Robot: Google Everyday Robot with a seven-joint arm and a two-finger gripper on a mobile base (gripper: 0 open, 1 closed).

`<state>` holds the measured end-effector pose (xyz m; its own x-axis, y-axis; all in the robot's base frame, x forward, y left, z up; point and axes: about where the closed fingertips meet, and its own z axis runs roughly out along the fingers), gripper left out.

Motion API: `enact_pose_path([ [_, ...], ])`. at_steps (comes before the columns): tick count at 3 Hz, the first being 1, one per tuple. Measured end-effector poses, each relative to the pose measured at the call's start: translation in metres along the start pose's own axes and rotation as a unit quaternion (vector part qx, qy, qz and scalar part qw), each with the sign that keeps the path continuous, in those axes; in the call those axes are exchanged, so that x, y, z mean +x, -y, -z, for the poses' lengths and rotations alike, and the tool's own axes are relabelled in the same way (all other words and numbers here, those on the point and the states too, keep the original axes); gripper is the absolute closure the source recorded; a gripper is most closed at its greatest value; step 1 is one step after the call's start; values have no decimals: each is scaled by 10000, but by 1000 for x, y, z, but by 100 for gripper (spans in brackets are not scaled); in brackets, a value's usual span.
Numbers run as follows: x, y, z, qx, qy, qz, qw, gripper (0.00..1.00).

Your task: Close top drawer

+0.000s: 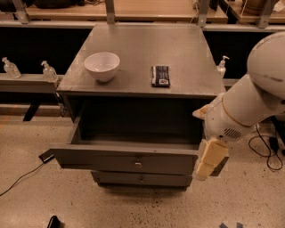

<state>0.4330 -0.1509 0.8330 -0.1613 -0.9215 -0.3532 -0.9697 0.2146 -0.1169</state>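
top drawer (pixel 129 158) open, end effector (pixel 209 161) front-right

Speckled beige floor (pixel 142 209), wooden workbench (pixel 151 9) behind, grey ledge (pixel 26 82) with perhaps sanitizer bottles (pixel 49 71), black cable (pixel 21 179)

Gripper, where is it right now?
In the camera view the gripper is on the right, low down, at the right end of the front of the open top drawer.
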Motion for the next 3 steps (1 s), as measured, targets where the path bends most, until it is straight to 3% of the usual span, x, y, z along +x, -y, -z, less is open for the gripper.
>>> enact_pose_path([
  [1,-1,2,-3,32,23,-5,10000,0],
  [2,-1,1,-2,47,19,3,10000,16],
  [3,-2,0,0,64,13,12,10000,40],
])
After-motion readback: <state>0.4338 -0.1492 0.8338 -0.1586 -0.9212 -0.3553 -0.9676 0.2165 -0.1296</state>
